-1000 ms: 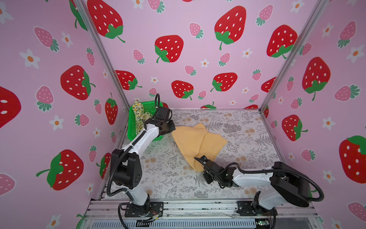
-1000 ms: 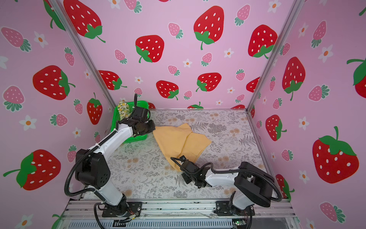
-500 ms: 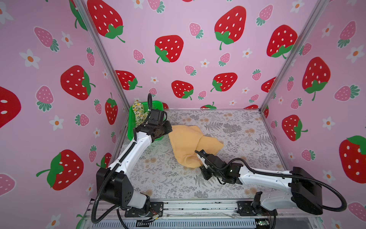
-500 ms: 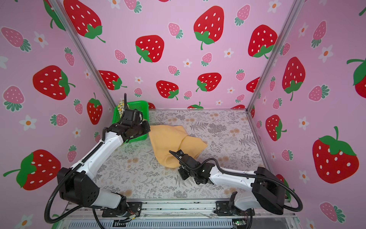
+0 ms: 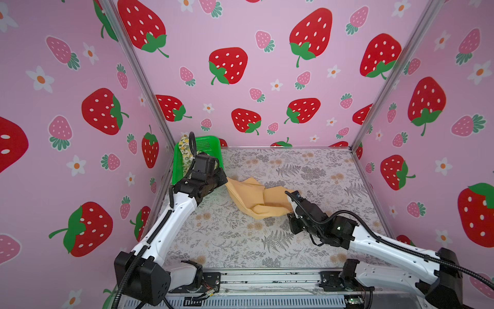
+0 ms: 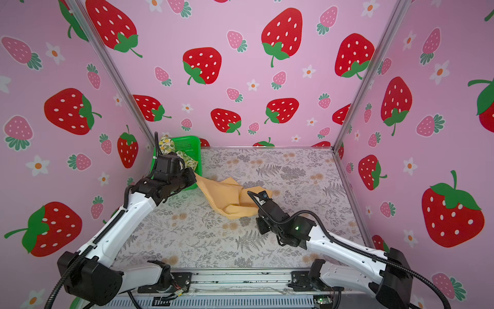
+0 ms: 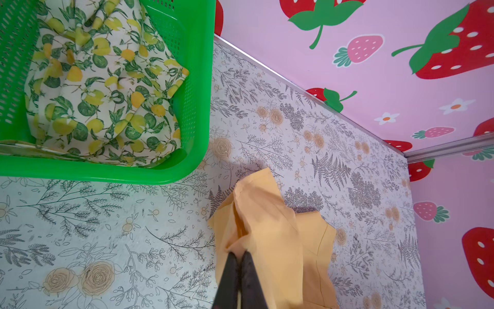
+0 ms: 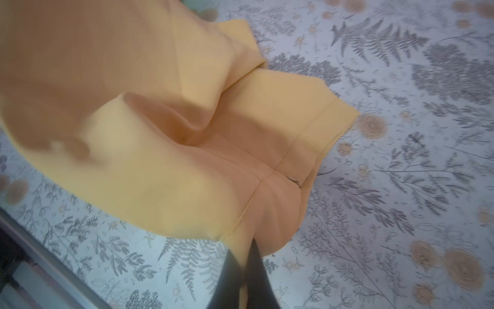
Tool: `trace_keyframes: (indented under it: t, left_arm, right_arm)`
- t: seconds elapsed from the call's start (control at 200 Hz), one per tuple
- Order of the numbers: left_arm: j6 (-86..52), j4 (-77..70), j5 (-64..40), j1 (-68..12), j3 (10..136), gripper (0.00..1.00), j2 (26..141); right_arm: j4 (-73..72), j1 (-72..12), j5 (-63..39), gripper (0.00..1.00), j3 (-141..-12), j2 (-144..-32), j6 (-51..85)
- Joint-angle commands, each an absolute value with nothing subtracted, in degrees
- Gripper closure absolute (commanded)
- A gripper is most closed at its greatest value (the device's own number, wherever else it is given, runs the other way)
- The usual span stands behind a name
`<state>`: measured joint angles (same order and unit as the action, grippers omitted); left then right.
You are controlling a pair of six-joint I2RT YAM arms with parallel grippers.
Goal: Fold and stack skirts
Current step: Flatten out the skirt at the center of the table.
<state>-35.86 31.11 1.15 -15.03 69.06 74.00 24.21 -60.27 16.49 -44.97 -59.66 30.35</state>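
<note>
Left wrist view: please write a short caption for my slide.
Left tool shut on mustard skirt; lemon-print skirt lies in green basket.

Soft, even light fills the booth in both top views, brightening the strawberry walls [image 5: 267,40] and leaving only faint, soft-edged shadows on the table [image 5: 240,240]. The wide lens stretches the prints toward the frame edges. The left wrist view is crisp, with a pale grey shadow beyond the mustard skirt [image 7: 267,227]. The right wrist view is smeared: cloth folds and table pattern blur, and the dark fingers [image 8: 259,283] of the right gripper [image 8: 242,248] sit out of focus.
</note>
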Motion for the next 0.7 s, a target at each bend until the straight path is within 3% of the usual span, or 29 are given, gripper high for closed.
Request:
trace_keyframes:
  t: [0.0, 0.195, 0.515, 0.59, 0.695]
  left_arm:
    - [-36.51, 29.42, -0.66, -15.27, 76.28, 1.00, 79.09]
    - [-34.65, 35.29, -2.85, -16.83, 98.79, 1.00, 94.47]
    - [-34.52, 55.76, -6.12, -19.44, 161.54, 1.00, 125.71]
    - [-35.92, 52.48, -7.04, -19.56, 161.97, 1.00, 124.12]
    - [-36.41, 40.61, -9.39, -19.55, 148.35, 1.00, 114.79]
  right_arm:
    - [27.25, -55.38, 18.99, 1.00, -48.34, -58.21, 29.56]
    - [25.12, -44.69, 17.50, 1.00, -53.51, -61.33, 23.94]
    - [23.20, -28.08, 12.92, 1.00, -71.76, -69.67, 17.97]
    - [24.19, -26.60, 13.50, 1.00, -77.12, -71.00, 16.80]
    - [25.42, -26.53, 14.06, 1.00, -84.11, -72.25, 14.61]
